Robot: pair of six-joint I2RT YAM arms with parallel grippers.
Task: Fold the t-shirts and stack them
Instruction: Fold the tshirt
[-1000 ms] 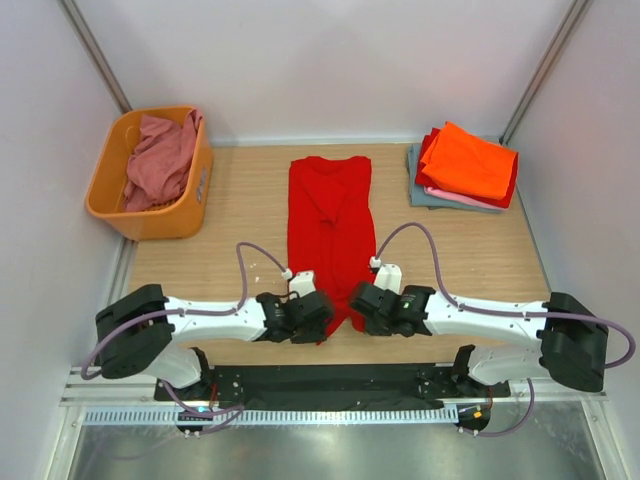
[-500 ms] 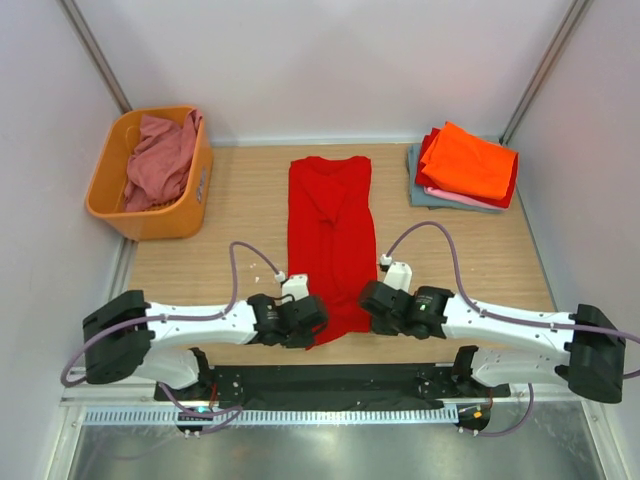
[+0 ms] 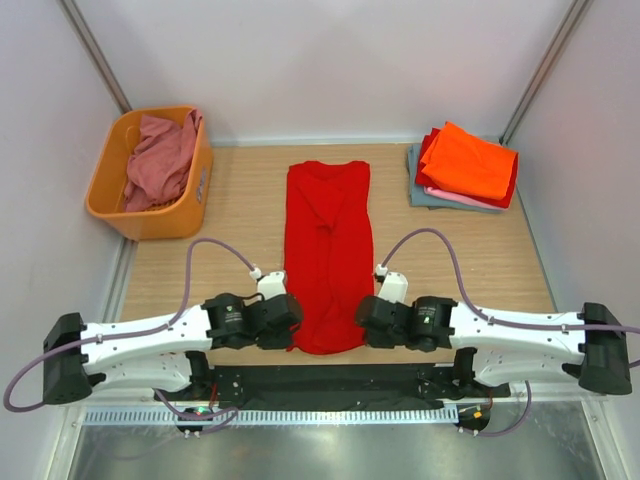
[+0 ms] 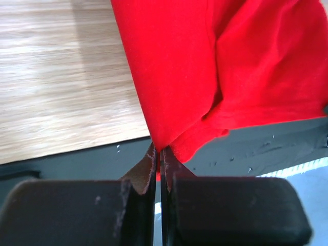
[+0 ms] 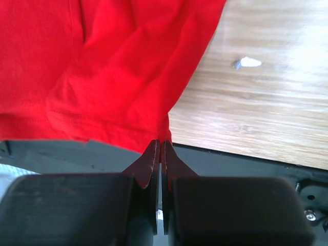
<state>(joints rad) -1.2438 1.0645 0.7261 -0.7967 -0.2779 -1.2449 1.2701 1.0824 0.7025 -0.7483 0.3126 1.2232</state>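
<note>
The left gripper (image 4: 159, 152) is clamped on the lower left corner of the large bright red soft t-shirt (image 3: 328, 250). Its two dark fingers are pressed together with only a sliver of red cloth between them. The right gripper (image 5: 162, 147) is pinched shut in the same way on the shirt's lower right corner. Both corners sit at the bottom centre of the top view. There the hem hangs just short of the near edge of the pale wooden table (image 3: 230, 250) and of the black base plate (image 3: 330, 380) that carries the arms. From the hem the shirt runs up the middle of the frame as a long narrow strip, its sides folded inward and lightly creased. A greyish-purple cable (image 3: 215, 248) loops above the left arm, and a second greyish-purple loop (image 3: 440, 240) arches above the right arm, each just beside a long edge of the strip. A small white speck (image 5: 248, 62) lies on the wood to the right of the shirt. In the upper right sits a folded stack, well apart from the strip: a bright orange shirt (image 3: 470, 160) on top, a red shirt (image 3: 428, 150) under it, a pink shirt (image 3: 455, 200) peeking out below, and a grey-blue shirt (image 3: 414, 172) at the bottom. In the upper left an orange plastic basket (image 3: 150, 222) holds a crumpled dusty rose shirt (image 3: 160, 155). Plain white walls (image 3: 320, 60) close in the table on three sides, and a slotted metal rail (image 3: 330, 415) runs along the bottom of the frame.
</note>
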